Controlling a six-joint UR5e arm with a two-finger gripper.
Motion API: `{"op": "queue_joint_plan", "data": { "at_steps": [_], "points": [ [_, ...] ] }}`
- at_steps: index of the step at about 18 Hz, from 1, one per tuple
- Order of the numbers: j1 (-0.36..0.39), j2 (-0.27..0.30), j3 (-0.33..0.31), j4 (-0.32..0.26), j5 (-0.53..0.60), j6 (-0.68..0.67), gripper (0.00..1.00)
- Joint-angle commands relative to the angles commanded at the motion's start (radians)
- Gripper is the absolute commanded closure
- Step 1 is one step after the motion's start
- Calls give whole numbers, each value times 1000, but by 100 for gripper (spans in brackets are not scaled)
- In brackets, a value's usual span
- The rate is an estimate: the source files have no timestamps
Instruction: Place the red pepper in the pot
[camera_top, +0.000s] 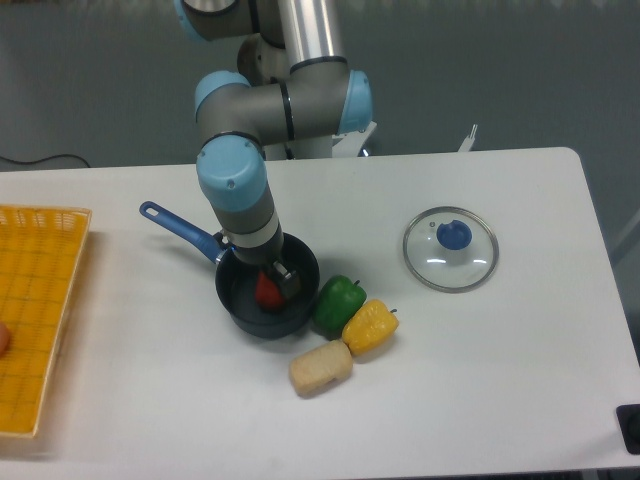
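Observation:
The pot (240, 308) is a small dark saucepan with a blue handle (178, 228), left of the table's middle. The red pepper (266, 291) is inside the pot, partly hidden by the gripper. My gripper (275, 281) reaches down over the pot, with its fingers above the pepper. The arm hides the jaws, so I cannot tell whether they are shut on the pepper or loose.
A green pepper (339, 304) touches the pot's right rim, with a yellow pepper (369, 326) and a beige block (320, 369) beside it. A glass lid with a blue knob (451, 248) lies to the right. A yellow basket (35, 320) stands at the left edge.

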Motion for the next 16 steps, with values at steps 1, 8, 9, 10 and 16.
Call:
{"op": "queue_joint_plan", "data": {
  "at_steps": [1, 8, 9, 10, 16],
  "points": [
    [14, 3, 17, -17, 0, 8, 19],
    [152, 54, 60, -58, 0, 132, 0],
    [169, 55, 61, -57, 0, 143, 0],
    [189, 58, 62, -58, 0, 158, 0],
    [324, 64, 86, -98, 0, 391, 0]
  ]
}}
